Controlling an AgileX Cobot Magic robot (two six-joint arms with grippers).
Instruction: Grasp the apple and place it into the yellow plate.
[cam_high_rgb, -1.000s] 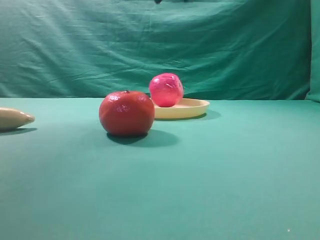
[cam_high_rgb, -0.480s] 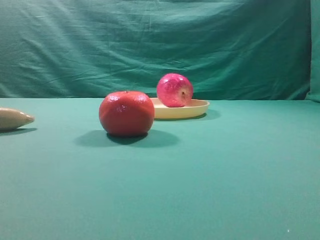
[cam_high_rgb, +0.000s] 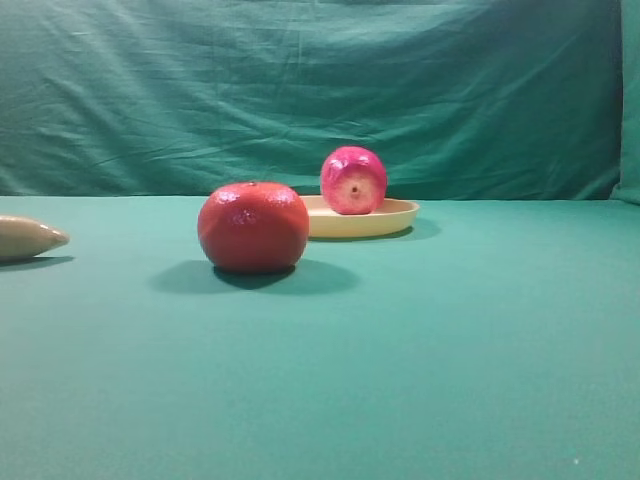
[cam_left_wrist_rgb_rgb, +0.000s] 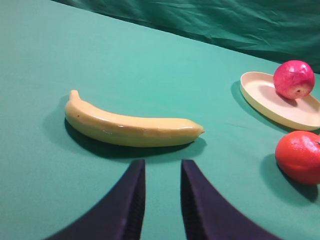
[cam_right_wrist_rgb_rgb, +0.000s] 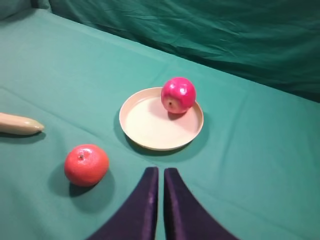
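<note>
The magenta-red apple (cam_high_rgb: 353, 180) lies in the pale yellow plate (cam_high_rgb: 390, 216) at the back of the table, its pale dimpled end facing the exterior camera. In the right wrist view the apple (cam_right_wrist_rgb_rgb: 178, 95) rests at the plate's (cam_right_wrist_rgb_rgb: 150, 122) far right rim. My right gripper (cam_right_wrist_rgb_rgb: 160, 172) is shut and empty, well short of the plate. My left gripper (cam_left_wrist_rgb_rgb: 162, 165) is empty with its fingers a little apart, near the banana; the apple (cam_left_wrist_rgb_rgb: 294, 79) and plate (cam_left_wrist_rgb_rgb: 280, 107) are far to its right. Neither gripper shows in the exterior view.
An orange-red round fruit (cam_high_rgb: 253, 227) stands in front of and left of the plate, also seen in the right wrist view (cam_right_wrist_rgb_rgb: 86, 164). A yellow banana (cam_left_wrist_rgb_rgb: 130, 127) lies at the left; its tip (cam_high_rgb: 30, 237) shows in the exterior view. Green cloth covers the table and the backdrop.
The apple has rolled a little to the right inside the plate, turning its pale end toward the camera. A dark tip at the top edge has left the view.
</note>
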